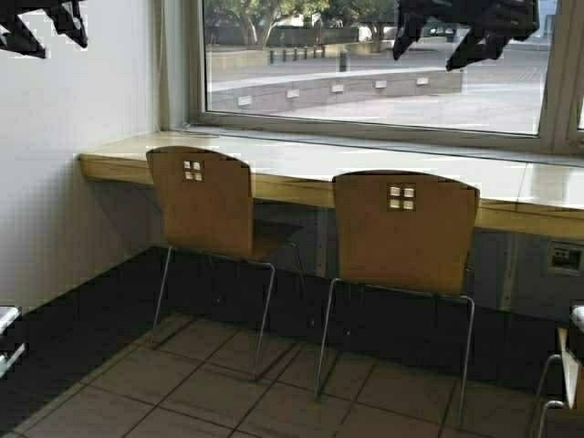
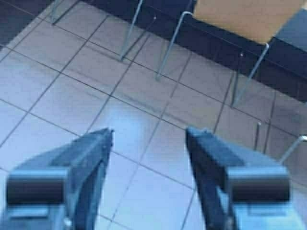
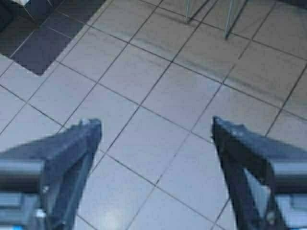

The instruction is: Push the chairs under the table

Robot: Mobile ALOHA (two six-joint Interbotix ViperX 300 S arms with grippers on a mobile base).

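High view gives me two tan chairs, one on the left (image 1: 203,203) and one on the right (image 1: 403,230), backs toward me, seats partly under the long pale surface (image 1: 301,164) below the window (image 1: 374,64). My left pincer (image 2: 148,139) and right pincer (image 3: 156,129) both hang spread wide over bare floor tiles (image 3: 144,86), touching nothing.

left gripper (image 2: 149,136) with its two dark fingers (image 2: 91,158) spread apart above a pale tiled floor (image 2: 72,91), holding nothing. beyond it, the tan back of a chair (image 2: 249,19) on thin metal legs (image 2: 169,45); a dark floor strip (image 2: 288,72) behind.
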